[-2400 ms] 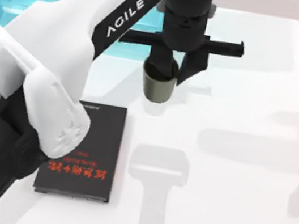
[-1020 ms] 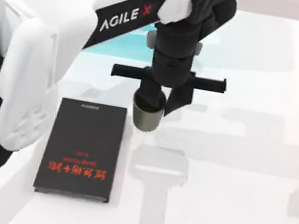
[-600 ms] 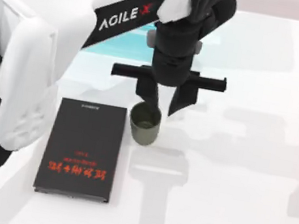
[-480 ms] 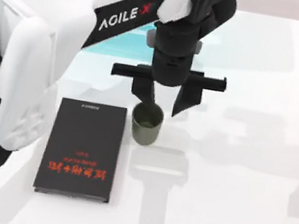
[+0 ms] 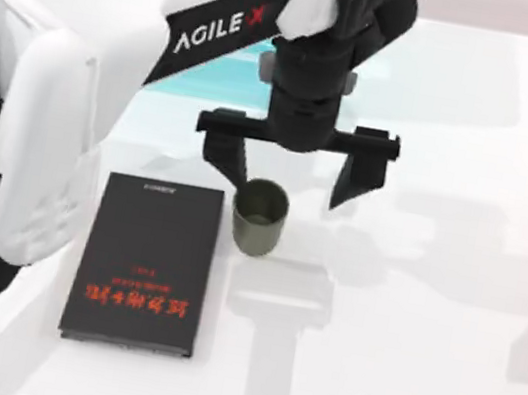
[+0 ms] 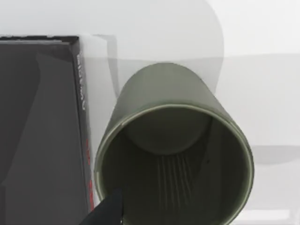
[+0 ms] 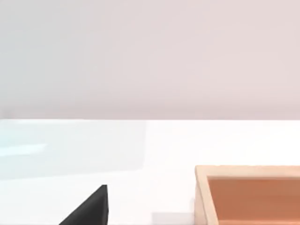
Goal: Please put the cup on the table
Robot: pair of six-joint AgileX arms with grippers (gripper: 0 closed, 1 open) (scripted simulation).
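Cup (image 5: 260, 217): olive-green, handleless, upright on the white counter (image 5: 432, 286), just right of the black book (image 5: 144, 264), close beside it, contact not clear; seen from above with hollow interior in the left wrist view (image 6: 173, 154).
Left gripper (image 5: 289, 176): above the cup and slightly behind it, jaws spread wide, one finger either side, clear of the rim.
Black book: flat on the counter, red lettering on cover.
Right gripper: jaws' state cannot be told.
Wooden box (image 7: 248, 194): on the counter, in the right wrist view.

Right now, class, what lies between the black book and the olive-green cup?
Nothing: the top view shows only a narrow strip of bare glossy white table between the black book with red lettering and the small olive-green cylindrical cup.
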